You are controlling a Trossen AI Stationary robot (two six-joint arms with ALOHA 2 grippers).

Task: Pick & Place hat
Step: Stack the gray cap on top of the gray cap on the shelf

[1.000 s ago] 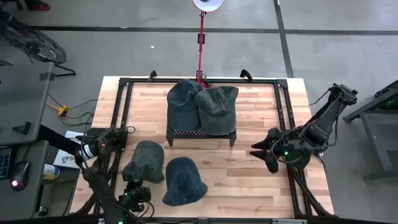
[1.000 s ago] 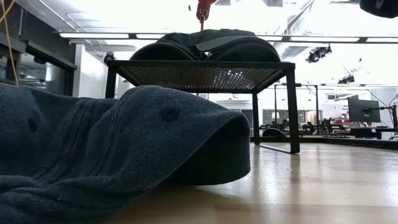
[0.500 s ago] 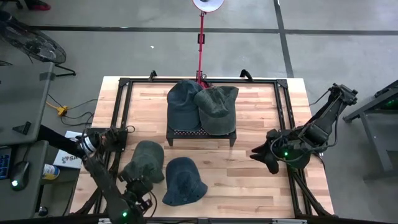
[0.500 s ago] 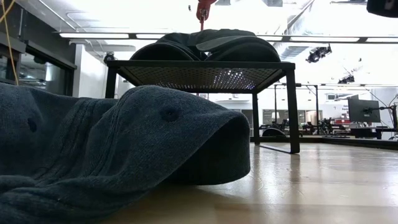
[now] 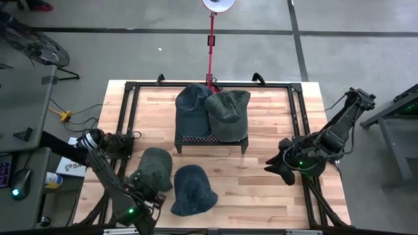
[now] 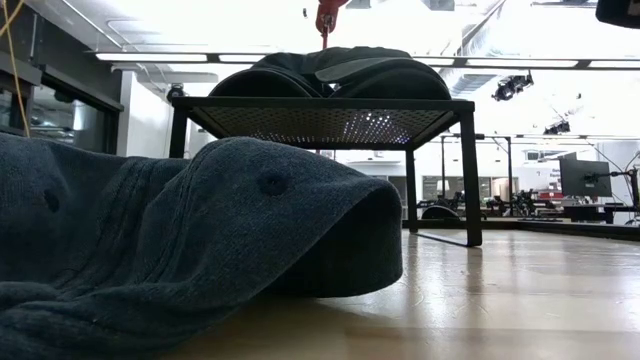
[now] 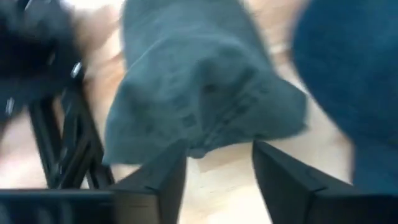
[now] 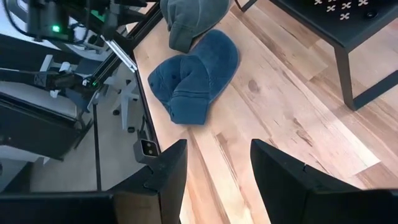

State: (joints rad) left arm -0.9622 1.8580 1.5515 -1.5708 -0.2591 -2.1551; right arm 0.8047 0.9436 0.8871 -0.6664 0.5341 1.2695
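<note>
A grey-green hat and a blue hat lie flat on the wooden table near its front left. Two more hats, one dark teal and one olive, rest on top of the black mesh rack. My left gripper stands open at the near edge of the grey-green hat. Its fingers point at the brim, just short of it. My right gripper hovers open over the table's right side, far from the hats, and looks toward the blue hat.
In the low view, the blue hat lies right before the camera and the rack stands behind it. A black metal frame runs around the tabletop. A red stand rises at the far edge. Bare wood lies between blue hat and right gripper.
My left arm has shifted at the table's near left corner, and its gripper has come closer to the near edge of the grey-green hat. The hats have not moved.
</note>
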